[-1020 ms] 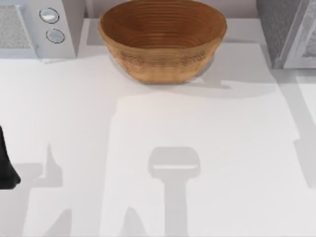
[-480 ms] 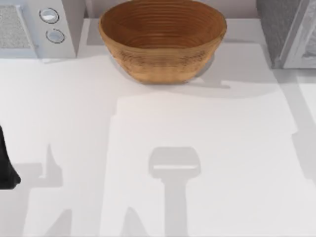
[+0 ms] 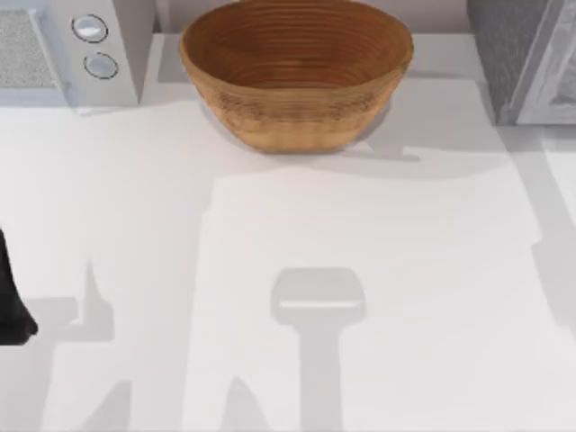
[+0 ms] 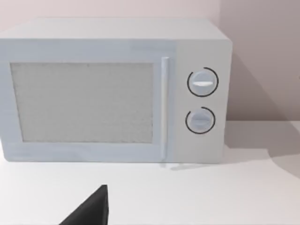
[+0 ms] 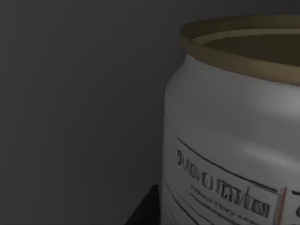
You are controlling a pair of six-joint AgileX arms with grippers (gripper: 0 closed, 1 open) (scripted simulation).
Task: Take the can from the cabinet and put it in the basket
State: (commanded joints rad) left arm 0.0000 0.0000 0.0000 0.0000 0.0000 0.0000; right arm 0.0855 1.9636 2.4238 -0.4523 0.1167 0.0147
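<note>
Here, can (image 5: 229,136) sits close before right claw in dark cabinet (image 3: 513,54); claw state unclear; basket (image 3: 297,76) empty.

The basket (image 3: 295,72) stands at the middle of the table's (image 3: 360,270) far edge. An appliance with two knobs (image 3: 67,49) occupies the far left corner, close beside the basket; the left wrist view sees it (image 4: 115,91) set close against the back wall. The cabinet (image 3: 526,58) occupies the far right corner. The can (image 5: 234,136) stands upright inside a dim enclosure, near its wall. The left arm (image 3: 13,297) sits at the table's left edge.
</note>
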